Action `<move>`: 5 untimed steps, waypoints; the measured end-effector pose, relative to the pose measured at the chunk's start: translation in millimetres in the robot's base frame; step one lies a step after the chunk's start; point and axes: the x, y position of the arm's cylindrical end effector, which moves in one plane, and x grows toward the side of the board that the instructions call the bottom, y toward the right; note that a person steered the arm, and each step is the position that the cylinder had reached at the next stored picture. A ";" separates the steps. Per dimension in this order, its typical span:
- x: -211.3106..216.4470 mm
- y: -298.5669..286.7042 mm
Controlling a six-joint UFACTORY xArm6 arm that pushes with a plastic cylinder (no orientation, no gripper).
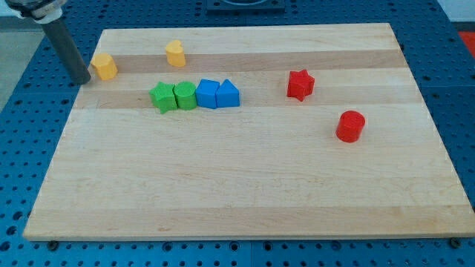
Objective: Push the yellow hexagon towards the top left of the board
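From my remote seat I see a pale wooden worktop (pixel 245 185) made of long planks joined side by side, their grain running left to right, with a slightly darker band across the far part. It rests on a blue metal base (pixel 460 89) punched with a regular grid of small holes, visible on the left, right and near sides. Light falls evenly and soft, casting only short, faint shadows. No walls or windows show.

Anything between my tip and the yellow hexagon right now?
Nothing. In the camera view, my tip sits just to the view's left of the yellow hexagon, at the board's left edge, with only a narrow bare gap between them.
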 end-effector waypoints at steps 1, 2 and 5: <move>-13.0 41.2; -59.6 69.3; -7.8 44.2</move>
